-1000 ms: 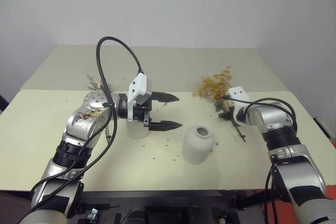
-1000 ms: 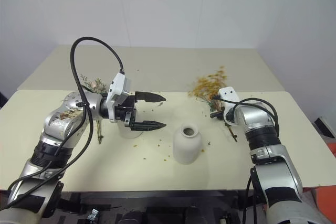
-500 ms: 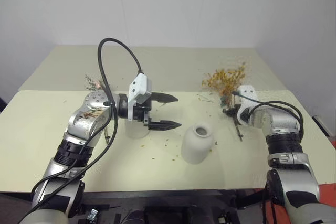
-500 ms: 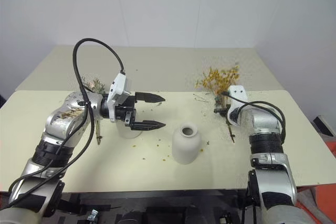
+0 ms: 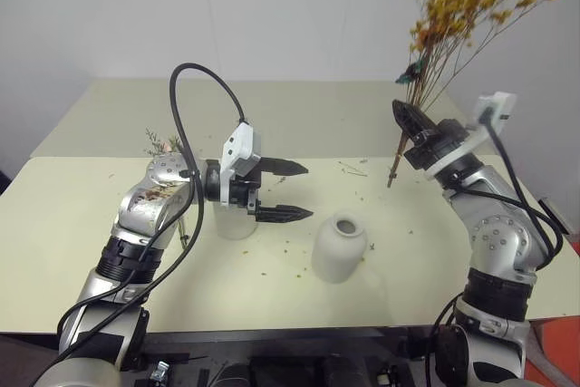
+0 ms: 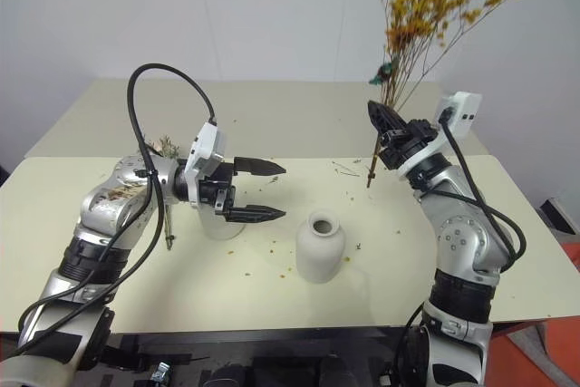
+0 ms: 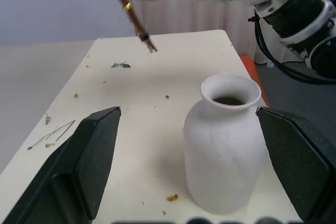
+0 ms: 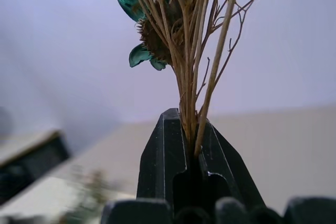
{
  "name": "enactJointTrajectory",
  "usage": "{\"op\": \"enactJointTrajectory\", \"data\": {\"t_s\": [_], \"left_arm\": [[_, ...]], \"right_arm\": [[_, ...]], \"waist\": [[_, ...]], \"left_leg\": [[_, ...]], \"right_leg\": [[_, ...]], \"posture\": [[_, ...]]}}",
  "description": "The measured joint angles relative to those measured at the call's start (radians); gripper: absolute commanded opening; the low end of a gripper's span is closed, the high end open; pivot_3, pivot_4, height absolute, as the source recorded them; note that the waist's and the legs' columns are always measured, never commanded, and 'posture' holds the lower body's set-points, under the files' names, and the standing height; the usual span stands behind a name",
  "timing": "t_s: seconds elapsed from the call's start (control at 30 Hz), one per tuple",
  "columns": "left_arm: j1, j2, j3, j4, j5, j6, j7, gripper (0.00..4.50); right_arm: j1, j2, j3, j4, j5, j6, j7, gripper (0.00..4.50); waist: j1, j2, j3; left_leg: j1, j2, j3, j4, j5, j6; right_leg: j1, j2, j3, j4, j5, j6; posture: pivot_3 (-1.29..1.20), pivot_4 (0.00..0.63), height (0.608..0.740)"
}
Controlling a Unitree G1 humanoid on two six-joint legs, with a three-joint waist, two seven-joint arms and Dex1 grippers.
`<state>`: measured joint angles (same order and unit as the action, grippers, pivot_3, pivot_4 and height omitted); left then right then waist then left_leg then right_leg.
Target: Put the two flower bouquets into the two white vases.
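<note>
So the big change: the yellow-orange bouquet [image 5: 462, 6] has been lifted right off the counter [image 5: 91, 224] and swung upright. A second ago it was lying flat by the right gripper [image 6: 385, 129]; now it's held high, spray up against the wall, stem ends [image 5: 391, 183] dangling clear above the counter. The right fingers are clenched tight on the thin brown stems, as can be seen in the wrist view, where the stems are pinched just below a small teal flower [image 8: 149, 30].

The left gripper [image 5: 285, 192] hasn't been moved at all. Its fingers are spread wide and nothing is held in them; it's hovering beside the squat vase [image 5: 339, 246], with the taller vase [image 5: 234, 222] mostly hidden behind the gripper. The grey-green sprig [image 5: 161, 144] is still left on the counter behind the left arm, untouched.

What it means for the task: pick-up is probably done for bouquet one, and the stems are now pointed down, so a drop into a vase mouth looks like the next thing needed. Neither vase has been filled yet. The narrow neck of the squat one could be fiddly for that bushy bunch.
</note>
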<state>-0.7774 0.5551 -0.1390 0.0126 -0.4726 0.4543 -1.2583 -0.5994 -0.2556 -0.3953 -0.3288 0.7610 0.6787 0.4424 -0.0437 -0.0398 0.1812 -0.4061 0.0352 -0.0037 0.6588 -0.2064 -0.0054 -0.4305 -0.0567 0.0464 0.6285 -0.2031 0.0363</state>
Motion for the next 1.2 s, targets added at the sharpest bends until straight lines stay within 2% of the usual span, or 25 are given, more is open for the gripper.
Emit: {"op": "enactJointTrajectory", "data": {"t_s": [0.27, 0.53, 1.2], "left_arm": [[-0.003, -0.013, -0.001, 0.006, 0.001, -0.005, -0.015, 4.50], [-0.009, -0.014, -0.002, 0.028, 0.009, -0.019, -0.026, 4.50], [-0.010, -0.026, -0.002, 0.043, 0.022, -0.035, -0.032, 4.50]], "right_arm": [[0.127, 0.003, 0.145, -0.113, 0.028, -0.019, 0.034, 0.02], [0.158, -0.002, 0.224, -0.155, 0.011, -0.086, 0.045, 0.02], [0.080, -0.050, 0.204, -0.107, -0.005, -0.176, 0.018, 0.02]], "waist": [[0.001, 0.000, 0.000], [0.002, 0.000, 0.000], [0.004, 0.000, 0.000]], "left_leg": [[0.000, 0.000, 0.000, 0.000, 0.000, 0.000], [0.000, 0.000, 0.000, 0.000, 0.000, 0.000], [0.000, 0.000, 0.000, 0.000, 0.000, 0.000]], "right_leg": [[0.000, 0.000, 0.000, 0.000, 0.000, 0.000], [0.000, 0.000, 0.000, 0.000, 0.000, 0.000], [0.000, 0.000, 0.000, 0.000, 0.000, 0.000]], "posture": [[0.00, 0.150, 0.740], [0.00, 0.150, 0.740], [0.00, 0.150, 0.740]]}}
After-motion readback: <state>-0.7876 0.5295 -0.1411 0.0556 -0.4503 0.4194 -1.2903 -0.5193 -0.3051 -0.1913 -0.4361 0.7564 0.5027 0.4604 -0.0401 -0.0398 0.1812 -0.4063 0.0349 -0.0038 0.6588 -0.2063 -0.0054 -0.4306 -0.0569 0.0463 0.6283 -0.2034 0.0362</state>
